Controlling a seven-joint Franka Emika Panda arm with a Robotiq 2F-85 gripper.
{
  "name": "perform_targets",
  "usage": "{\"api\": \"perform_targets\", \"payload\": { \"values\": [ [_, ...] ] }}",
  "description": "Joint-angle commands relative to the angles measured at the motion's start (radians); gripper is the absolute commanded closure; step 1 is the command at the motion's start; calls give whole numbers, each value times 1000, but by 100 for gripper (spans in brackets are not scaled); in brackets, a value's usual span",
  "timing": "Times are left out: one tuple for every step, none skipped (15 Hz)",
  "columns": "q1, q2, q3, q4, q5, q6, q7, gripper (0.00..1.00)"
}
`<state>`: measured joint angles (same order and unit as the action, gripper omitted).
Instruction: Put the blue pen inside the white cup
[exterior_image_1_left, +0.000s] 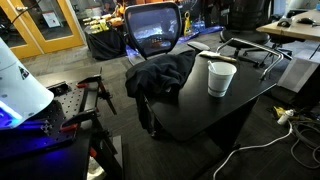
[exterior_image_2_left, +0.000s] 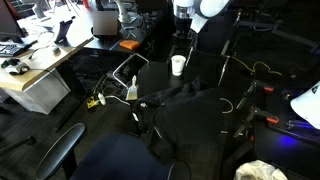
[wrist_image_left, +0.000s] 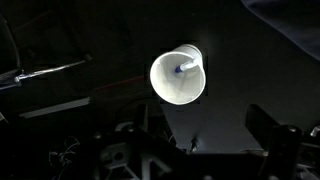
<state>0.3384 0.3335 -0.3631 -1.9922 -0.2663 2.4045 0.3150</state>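
Observation:
The white cup (exterior_image_1_left: 221, 78) stands upright on the black table (exterior_image_1_left: 200, 110), also seen in an exterior view (exterior_image_2_left: 178, 65). In the wrist view I look down into the cup (wrist_image_left: 178, 78), and the blue pen (wrist_image_left: 181, 68) shows inside it, leaning against the far wall. My gripper (wrist_image_left: 200, 128) hangs above the cup, jaws wide apart with nothing between them. The arm (exterior_image_2_left: 200, 10) reaches down over the cup.
A dark jacket (exterior_image_1_left: 160, 75) lies bunched on the table beside the cup. An office chair (exterior_image_1_left: 153, 28) stands behind it. A metal rack (exterior_image_1_left: 250, 50) sits at the table's far side. Cables (exterior_image_1_left: 285, 118) lie on the floor. A desk (exterior_image_2_left: 40, 70) stands to one side.

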Motion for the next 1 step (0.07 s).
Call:
{"api": "perform_targets", "payload": {
  "values": [
    [-86,-10,91,4,-43,-9,27,0]
  ]
}}
